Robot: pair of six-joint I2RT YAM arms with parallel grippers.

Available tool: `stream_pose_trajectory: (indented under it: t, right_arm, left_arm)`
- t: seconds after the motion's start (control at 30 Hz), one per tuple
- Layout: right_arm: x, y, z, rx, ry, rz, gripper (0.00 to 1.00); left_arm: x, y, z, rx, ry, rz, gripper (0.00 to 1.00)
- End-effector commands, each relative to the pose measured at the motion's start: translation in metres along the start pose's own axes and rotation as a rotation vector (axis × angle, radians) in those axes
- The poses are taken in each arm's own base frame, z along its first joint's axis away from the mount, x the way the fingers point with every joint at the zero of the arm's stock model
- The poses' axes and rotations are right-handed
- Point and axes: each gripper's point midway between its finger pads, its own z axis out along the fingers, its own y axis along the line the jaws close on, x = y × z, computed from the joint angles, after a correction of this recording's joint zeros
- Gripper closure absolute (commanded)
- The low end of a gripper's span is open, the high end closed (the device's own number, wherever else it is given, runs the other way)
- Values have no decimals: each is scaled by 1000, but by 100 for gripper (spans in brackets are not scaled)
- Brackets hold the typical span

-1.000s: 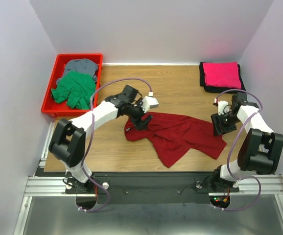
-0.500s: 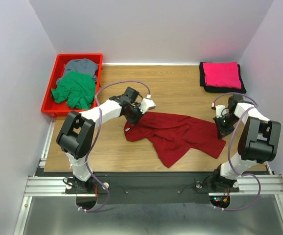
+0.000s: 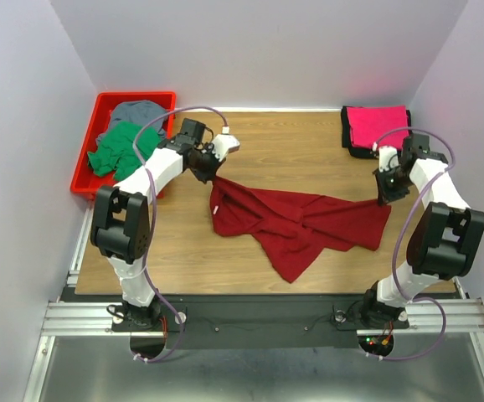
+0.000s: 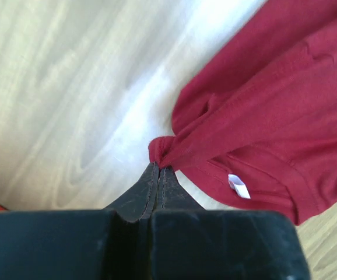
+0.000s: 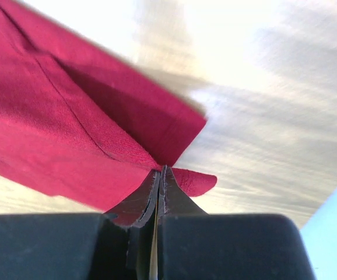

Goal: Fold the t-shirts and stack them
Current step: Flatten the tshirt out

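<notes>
The dark red t-shirt [image 3: 296,226] lies crumpled in the middle of the wooden table [image 3: 309,138]. Its nearest fold points toward the arm bases, and its body is creased and doubled over itself. Its two far ends are lifted and drawn apart. The left gripper [image 3: 211,174] is clamped on a bunched corner of cloth at the shirt's left end. In the left wrist view the fingers meet with fabric pinched at their tips, and a small white label [image 4: 238,186] shows inside a nearby hem. The right gripper [image 3: 385,195] is likewise closed on cloth at the shirt's right end, and the right wrist view shows a thin fold nipped between the tips above bare wood. Between the two grips the far edge runs fairly taut, while the lower part rests on the table. Step in hand, as judged: spreading the garment flat before the first fold. The next move calls for both arms to pull evenly outward and lay the shirt down smooth, since the tangle in the middle would spoil a fold. Farther back on the left, a red bin [image 3: 87,155] holds a green t-shirt [image 3: 125,152] and a grey t-shirt [image 3: 139,111], both unfolded. At the far right corner a folded pink t-shirt [image 3: 378,127] sits on a dark layer [image 3: 348,147], the stack this shirt should join
</notes>
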Motion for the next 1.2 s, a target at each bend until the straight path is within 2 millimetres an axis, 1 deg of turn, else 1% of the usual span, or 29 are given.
stream_pose_trajectory:
  t: [0.0, 0.13, 0.2, 0.23, 0.27, 0.3, 0.37, 0.43, 0.47, 0.5, 0.53, 0.57, 0.6, 0.63, 0.67, 0.7, 0.73, 0.77, 0.8, 0.83, 0.87, 0.9, 0.93, 0.97, 1.0, 1.03, 1.07, 1.13, 1.17]
  right_arm:
    - [-41, -12, -33, 61, -145, -8, 100]
    - [-56, -23, -44, 103, -183, -19, 99]
    - [-75, -31, -57, 132, -237, -23, 99]
    - [-83, -34, -62, 140, -257, -26, 99]
    - [-90, -38, -63, 141, -267, -20, 100]
    - [-110, -44, -80, 165, -325, -20, 99]
    - [-129, -52, -95, 185, -373, -19, 99]
    - [-156, -62, -129, 223, -473, -15, 100]
    - [-163, -64, -139, 228, -504, -12, 99]
    - [-174, -71, -164, 258, -565, -13, 99]
    - [-179, -70, -176, 250, -602, -10, 100]
    - [-181, -71, -187, 251, -628, -10, 100]
    - [-179, -73, -205, 263, -668, -11, 99]
    - [-178, -69, -212, 253, -687, -34, 100]
    - [-170, -65, -230, 270, -716, -66, 99]
    - [-163, -63, -235, 281, -720, -60, 99]
    - [-155, -62, -237, 286, -720, -73, 99]
    - [-137, -64, -226, 280, -686, -87, 99]
    - [-127, -55, -239, 295, -707, -146, 99]
    - [-115, -54, -238, 311, -691, -165, 99]
    - [-98, -49, -219, 283, -645, -185, 99]
    - [-82, -43, -209, 278, -597, -243, 99]
    - [-69, -33, -217, 311, -594, -285, 99]
    - [-48, -28, -193, 285, -533, -295, 100]
    - [-38, -26, -189, 300, -511, -323, 99]
    - [-28, -28, -186, 334, -474, -359, 99]
    - [-17, -24, -178, 326, -452, -351, 99]
    - [-16, -21, -175, 301, -454, -308, 99]
    - [-20, -24, -169, 271, -447, -281, 99]
  left_arm:
    - [-33, 23, -30, -16, -130, -60, 100]
    - [-62, 66, -65, -84, -268, -138, 100]
    - [-75, 78, -76, -105, -308, -140, 100]
    - [-96, 88, -91, -134, -356, -131, 100]
    - [-105, 93, -97, -145, -377, -130, 100]
    - [-126, 102, -112, -165, -431, -128, 100]
    - [-150, 110, -131, -174, -503, -134, 100]
    - [-171, 118, -148, -182, -561, -129, 100]
    - [-194, 124, -175, -209, -632, -120, 100]
    - [-205, 124, -186, -201, -675, -110, 100]
    - [-224, 123, -215, -214, -744, -80, 100]
    - [-230, 123, -231, -207, -782, -91, 100]
    - [-241, 114, -254, -198, -839, -51, 100]
    - [-245, 108, -269, -194, -868, -34, 100]
    - [-244, 96, -290, -182, -896, -11, 100]
    - [-246, 87, -307, -188, -917, 16, 100]
    - [-243, 78, -316, -186, -920, 30, 100]
    - [-232, 59, -326, -177, -912, 70, 100]
    - [-211, 51, -306, -143, -847, 52, 100]
    - [-198, 41, -301, -132, -817, 66, 100]
    - [-185, 31, -298, -125, -790, 72, 100]
    - [-154, 14, -284, -114, -714, 78, 100]
    - [-135, 5, -273, -100, -664, 81, 100]
    - [-116, -8, -276, -117, -627, 99, 100]
    - [-96, -15, -264, -105, -573, 81, 100]
    - [-54, -30, -231, -42, -456, 52, 100]
    - [-36, -38, -231, -60, -417, 41, 100]
    - [-10, -49, -214, -32, -357, -11, 100]
    - [-9, -51, -215, -37, -360, -11, 100]
